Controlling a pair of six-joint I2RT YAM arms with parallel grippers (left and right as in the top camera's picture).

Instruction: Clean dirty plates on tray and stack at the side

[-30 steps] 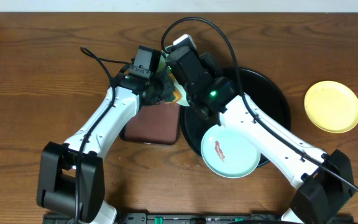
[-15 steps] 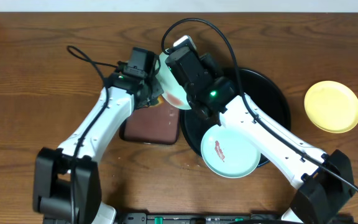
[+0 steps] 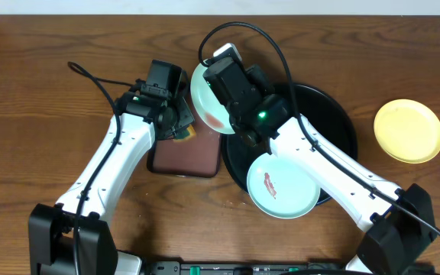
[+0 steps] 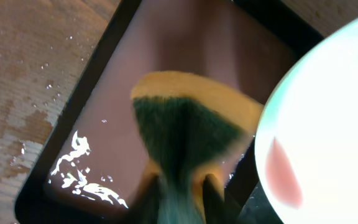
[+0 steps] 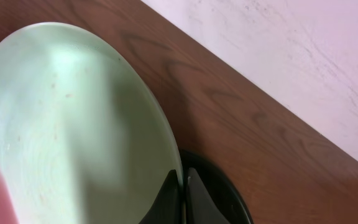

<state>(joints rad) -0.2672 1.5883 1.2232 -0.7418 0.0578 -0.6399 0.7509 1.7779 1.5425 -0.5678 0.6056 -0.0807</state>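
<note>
The black tray carries one smeared mint plate; the yellow plate sits aside on the counter. The right tool still clamps the tilted mint plate by its rim. The left tool, pinching the sponge, has drawn back off it over the brown tray.

no legible text or labels anywhere

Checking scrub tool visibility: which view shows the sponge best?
Left wrist: the sponge sits large and centred, green pad showing, pinched in the left gripper over the brown tray. Overhead shows only a sliver beside the gripper. Right wrist: none, only the mint plate.
</note>
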